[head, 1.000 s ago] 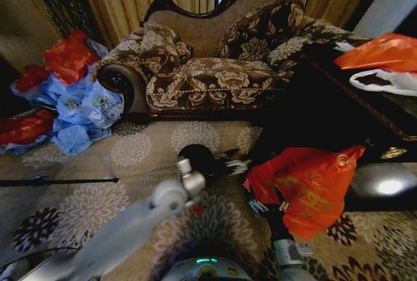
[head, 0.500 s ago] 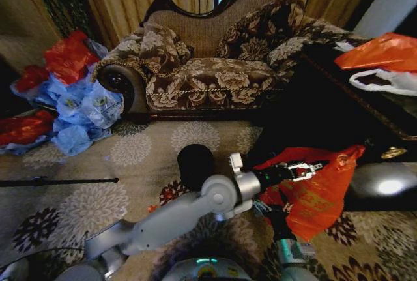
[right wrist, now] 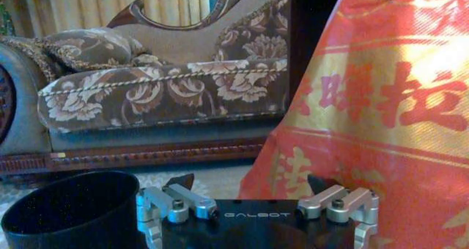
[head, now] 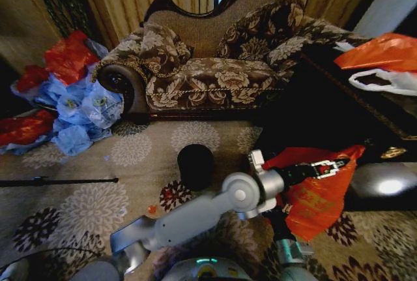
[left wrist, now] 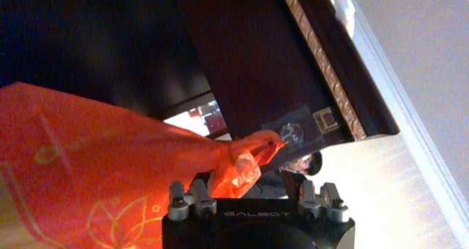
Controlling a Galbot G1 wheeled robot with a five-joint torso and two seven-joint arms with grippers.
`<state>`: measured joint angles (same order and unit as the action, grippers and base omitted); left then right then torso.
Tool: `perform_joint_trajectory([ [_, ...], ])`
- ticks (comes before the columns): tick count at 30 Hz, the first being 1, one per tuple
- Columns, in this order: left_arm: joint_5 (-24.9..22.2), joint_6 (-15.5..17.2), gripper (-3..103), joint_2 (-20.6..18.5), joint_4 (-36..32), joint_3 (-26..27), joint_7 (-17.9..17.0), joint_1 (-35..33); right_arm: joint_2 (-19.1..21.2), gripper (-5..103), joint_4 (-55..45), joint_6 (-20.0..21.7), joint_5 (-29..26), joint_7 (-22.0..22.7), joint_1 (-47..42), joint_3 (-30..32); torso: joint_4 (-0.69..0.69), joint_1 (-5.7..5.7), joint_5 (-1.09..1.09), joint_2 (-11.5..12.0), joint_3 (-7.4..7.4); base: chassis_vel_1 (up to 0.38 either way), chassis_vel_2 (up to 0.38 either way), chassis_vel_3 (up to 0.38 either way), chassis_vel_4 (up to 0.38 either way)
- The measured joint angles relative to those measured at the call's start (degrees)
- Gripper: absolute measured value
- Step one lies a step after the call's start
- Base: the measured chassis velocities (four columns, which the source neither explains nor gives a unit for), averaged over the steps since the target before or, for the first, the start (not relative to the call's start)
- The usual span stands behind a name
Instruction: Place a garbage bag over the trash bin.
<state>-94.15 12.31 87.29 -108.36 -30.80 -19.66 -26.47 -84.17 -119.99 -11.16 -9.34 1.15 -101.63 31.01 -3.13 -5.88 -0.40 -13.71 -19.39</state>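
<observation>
Left wrist view gave you the best look at the step in hand, which I judged to be taking the top corner of the garbage bag (left wrist: pixel 110 166). The left gripper (left wrist: pixel 249 180) had its jaws apart, with the twisted corner of the bag between them and nearer to one finger. It gripped nothing yet. To do this well, you needed to center the corner between the fingers before closing, and go deep enough to catch the plastic itself, not only the thin tip, because such a film slips out easily.

Head view showed what the wrist cameras could not. The left arm reached across the robot's front to the bag on the right side, beside the dark table (head: pixel 339 105). The trash bin (head: pixel 195 165) stood apart from the bag, on the carpet (head: pixel 78 209) before the sofa (head: pixel 208 72).

Right wrist view showed the right gripper (right wrist: pixel 249 183) low beside the bag, its fingers also apart. The printed plastic lay against one side of it, and I could not tell whether it supported the bag. Close by it was the bin's open mouth.
</observation>
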Motion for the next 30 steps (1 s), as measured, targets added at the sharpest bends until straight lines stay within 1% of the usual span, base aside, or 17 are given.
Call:
perform_joint_trajectory([
  [3, 0.0, 0.0, 63, 1.1, 0.6, -0.1, -0.8, 0.1, 0.0, 100, 0.0, -0.1, -0.1, 0.1, -0.1, 0.0, 0.00, 0.00, 0.00, 0.0, 0.00, 0.000, 0.000, 0.000, 0.000],
  [4, 0.0, 0.1, 58, 1.4, 1.0, -0.1, -1.0, 0.1, 0.1, 100, 0.0, -0.1, -0.2, 0.2, -0.1, 0.0, 0.00, 0.00, 0.00, 0.0, 0.00, 0.000, 0.000, 0.000, 0.000],
  [5, 0.0, 0.1, 56, 1.5, 1.2, -0.2, -1.1, 0.1, 0.3, 100, 0.0, -0.1, -0.3, 0.3, -0.2, 0.0, 0.01, 0.00, 0.00, 0.0, 0.00, 0.000, 0.000, 0.000, 0.000],
  [7, 0.1, 0.1, 56, 1.5, 1.4, -0.2, -1.2, 0.1, 0.4, 100, -0.1, -0.1, -0.5, 0.3, -0.2, 0.0, 0.01, 0.00, -0.01, 0.0, 0.00, 0.000, 0.000, 0.000, 0.000],
  [8, 0.3, 0.1, 45, 1.5, 1.6, -0.2, -1.4, -0.1, 0.6, 100, -0.3, -0.1, -1.0, 0.6, -0.2, 0.2, 0.00, 0.00, -0.01, 0.0, 0.00, 0.000, 0.000, 0.000, 0.000],
  [9, 0.3, 0.1, 41, 1.4, 1.6, -0.2, -1.4, -0.2, 0.6, 100, -0.4, -0.1, -1.2, 0.7, -0.2, 0.3, 0.01, 0.00, -0.01, 0.0, 0.00, 0.000, 0.000, 0.000, 0.000],
  [11, 0.4, 0.1, 41, 1.3, 1.8, -0.2, -1.4, -0.3, 0.6, 100, -0.4, 0.0, -1.2, 0.8, -0.2, 0.3, 0.01, 0.00, -0.01, 0.0, 0.00, 0.000, 0.000, 0.000, 0.000],
  [13, 0.5, 0.1, 34, 1.4, 2.2, -0.2, -1.4, -0.3, 0.6, 100, -0.4, 0.0, -1.3, 0.8, -0.1, 0.3, 0.01, 0.00, -0.01, 0.0, 0.00, 0.000, 0.000, 0.000, 0.000],
  [14, 0.5, 0.1, 34, 1.4, 2.2, -0.2, -1.4, -0.3, 0.6, 100, -0.4, 0.0, -1.3, 0.8, -0.1, 0.3, 0.01, 0.00, -0.01, 0.0, 0.00, 0.000, 0.000, 0.000, 0.000],
  [18, 0.8, 0.1, 13, 2.2, 3.2, 0.0, -1.4, -0.3, 0.2, 100, -0.7, 0.0, -1.3, 0.9, -0.3, 0.3, 0.00, 0.00, -0.01, 0.0, 0.00, 0.000, 0.000, 0.000, 0.000],
  [19, 0.8, 0.1, 13, 2.2, 3.2, 0.0, -1.4, -0.3, 0.2, 100, -0.7, 0.0, -1.3, 0.9, -0.3, 0.3, 0.00, 0.00, -0.01, 0.0, 0.00, 0.000, 0.000, 0.000, 0.000],
  [20, 0.7, 0.1, 8, 2.3, 3.2, 0.1, -1.4, -0.3, 0.2, 100, -0.8, 0.0, -1.3, 0.9, -0.4, 0.3, 0.00, 0.00, -0.01, 0.0, 0.00, 0.000, 0.000, 0.000, 0.000],
  [21, 0.7, 0.1, 8, 2.3, 3.2, 0.2, -1.4, -0.4, 0.1, 100, -0.9, 0.0, -1.3, 0.9, -0.5, 0.3, 0.00, 0.00, -0.01, 0.0, 0.00, 0.000, 0.000, 0.000, 0.000],
  [22, 0.6, 0.1, 3, 2.3, 3.2, 0.2, -1.3, -0.5, 0.1, 100, -0.9, 0.0, -1.3, 0.9, -0.5, 0.4, 0.00, 0.00, -0.01, 0.0, 0.00, 0.000, 0.000, 0.000, 0.000],
  [27, 0.4, 0.1, 0, 1.4, 2.6, 0.3, -1.4, -0.6, 0.2, 100, -1.0, 0.1, -1.3, 1.0, -0.5, 0.5, 0.00, 0.00, -0.01, 0.0, 0.00, 0.000, 0.000, 0.000, 0.000],
  [30, 0.1, 0.1, 0, 0.0, 1.7, 0.6, -1.4, -1.1, 0.2, 100, -1.1, 0.1, -1.3, 1.0, -0.5, 0.5, 0.01, 0.00, -0.01, 0.0, 0.00, 0.000, 0.000, 0.000, 0.000],
])
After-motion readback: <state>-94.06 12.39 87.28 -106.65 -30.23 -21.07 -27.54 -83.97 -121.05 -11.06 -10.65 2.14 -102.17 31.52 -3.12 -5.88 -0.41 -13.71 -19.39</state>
